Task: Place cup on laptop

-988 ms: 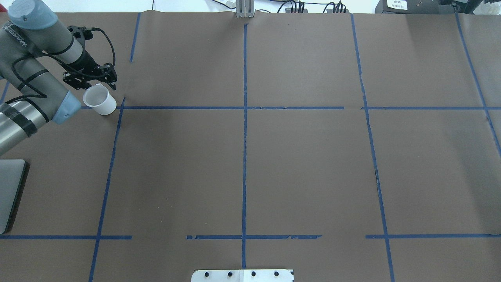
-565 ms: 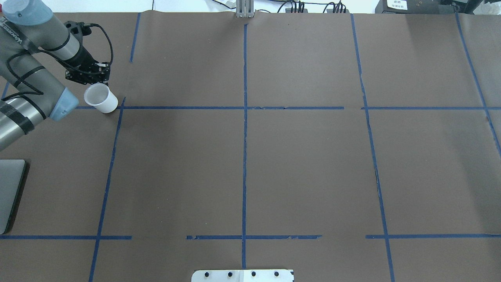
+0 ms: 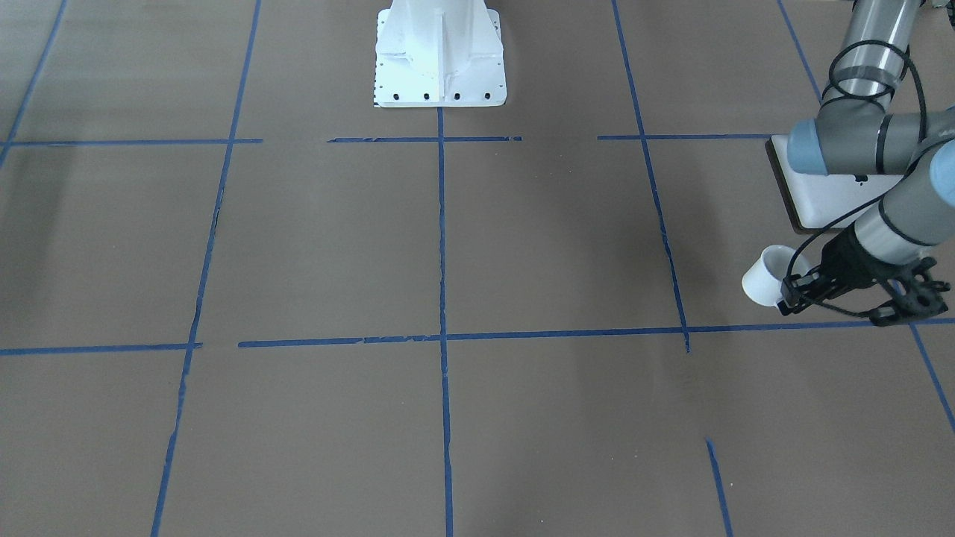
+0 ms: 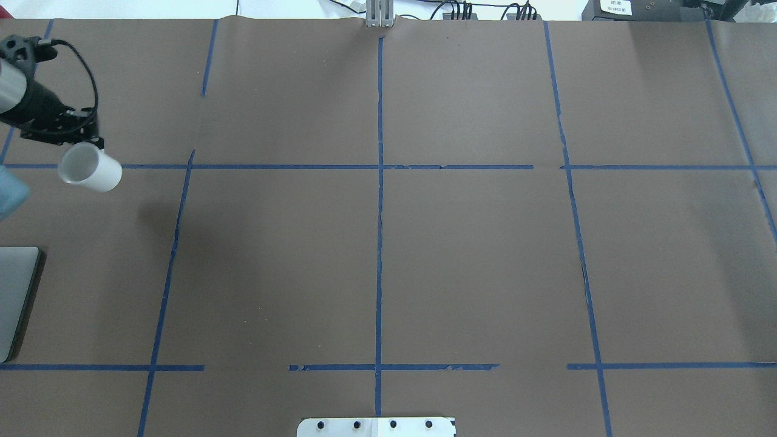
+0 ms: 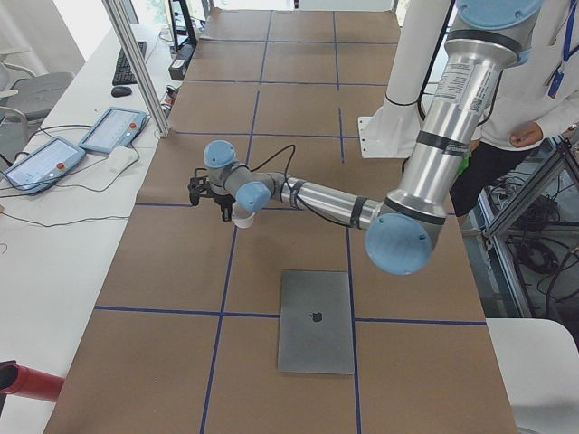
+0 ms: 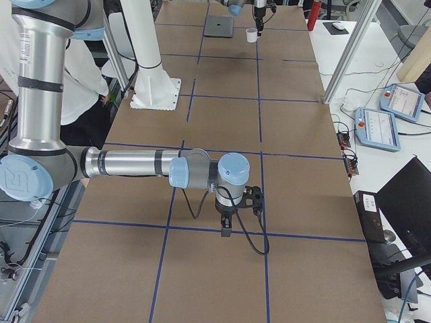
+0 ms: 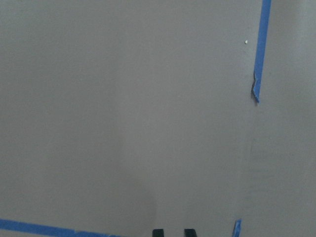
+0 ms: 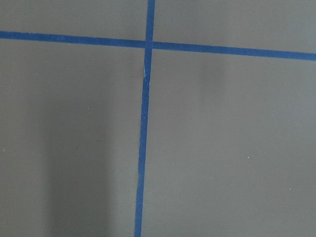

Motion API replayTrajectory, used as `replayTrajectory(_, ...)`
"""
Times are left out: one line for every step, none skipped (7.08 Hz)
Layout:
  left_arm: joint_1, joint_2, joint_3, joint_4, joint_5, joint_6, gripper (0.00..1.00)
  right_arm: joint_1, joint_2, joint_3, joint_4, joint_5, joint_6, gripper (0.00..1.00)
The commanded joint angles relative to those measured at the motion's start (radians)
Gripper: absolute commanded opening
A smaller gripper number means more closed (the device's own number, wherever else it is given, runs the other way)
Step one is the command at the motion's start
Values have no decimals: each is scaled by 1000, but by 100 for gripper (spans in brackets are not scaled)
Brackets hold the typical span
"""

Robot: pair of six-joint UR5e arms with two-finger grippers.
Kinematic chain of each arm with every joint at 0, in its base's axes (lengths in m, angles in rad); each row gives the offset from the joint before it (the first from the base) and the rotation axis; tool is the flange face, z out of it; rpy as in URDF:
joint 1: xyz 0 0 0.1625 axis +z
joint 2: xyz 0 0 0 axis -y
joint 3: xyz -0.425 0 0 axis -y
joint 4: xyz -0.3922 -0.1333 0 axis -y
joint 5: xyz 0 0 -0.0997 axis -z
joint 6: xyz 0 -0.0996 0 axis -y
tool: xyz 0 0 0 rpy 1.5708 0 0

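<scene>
The left gripper (image 4: 90,141) had its fingers (image 4: 91,130) closed on the cup's handle, the cup (image 4: 94,173) upright, lifted above the counter (image 4: 473,255), apart from the laptop (image 5: 315,321). It seemed light, stiff, smooth and breakable.

Robotics lab: brown table (image 4: 473,255) with blue tape grid (image 4: 379,243), teach pendants (image 5: 113,129) on side bench (image 5: 63,226), operator (image 5: 534,108) nearby.

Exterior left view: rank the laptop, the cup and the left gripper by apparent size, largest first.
1. laptop: clearly largest, though also nearer the camera.
2-3. cup and left gripper: small, overlapping, about alike; not ranked.
</scene>
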Motion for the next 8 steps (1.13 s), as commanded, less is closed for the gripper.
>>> replayTrajectory(-17, 331, -221, -6, 2, 199, 0, 0, 0, 0, 0, -1, 0, 100)
replayTrajectory(-35, 435, -223, -52, 5, 263, 0, 0, 0, 0, 0, -1, 0, 100)
replayTrajectory(-41, 519, -199, -168, 9, 289, 0, 0, 0, 0, 0, 0, 0, 100)
replayTrajectory(-41, 542, -112, -287, 13, 297, 0, 0, 0, 0, 0, 0, 0, 100)
replayTrajectory(-41, 539, -36, -354, 13, 295, 0, 0, 0, 0, 0, 0, 0, 100)
replayTrajectory(-43, 536, -11, -389, 13, 295, 0, 0, 0, 0, 1, 0, 0, 100)
replayTrajectory(-43, 533, -6, -391, 18, 297, 0, 0, 0, 0, 0, 0, 0, 100)
replayTrajectory(-41, 527, 13, -396, 16, 297, 0, 0, 0, 0, 0, 0, 0, 100)
